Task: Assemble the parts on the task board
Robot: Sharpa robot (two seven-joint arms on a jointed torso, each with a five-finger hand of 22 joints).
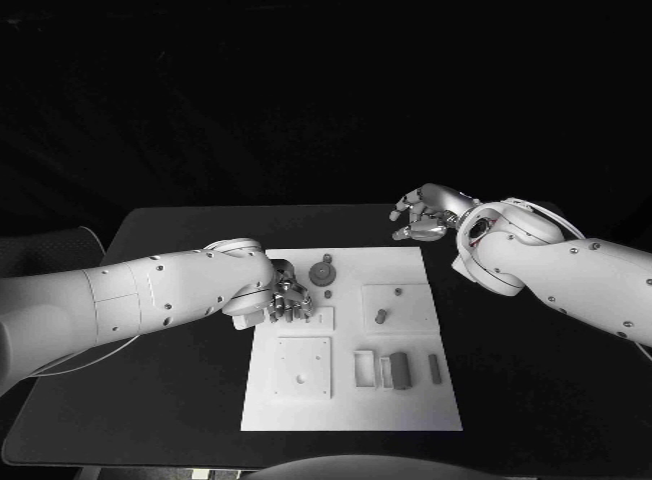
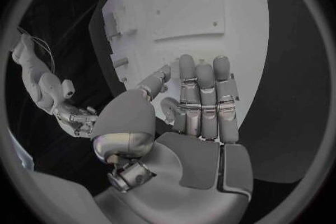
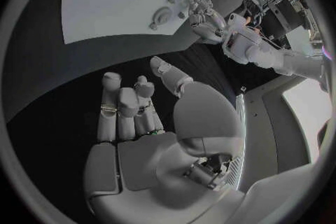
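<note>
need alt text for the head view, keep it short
Two white robot arms reach over a white task board on a black table. The left hand rests at the board's upper left beside a round grey part; the right hand hovers off its far corner, holding nothing.

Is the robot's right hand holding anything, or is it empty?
Empty. The right hand hangs above bare black table, fingers loosely apart with nothing between them.
</note>
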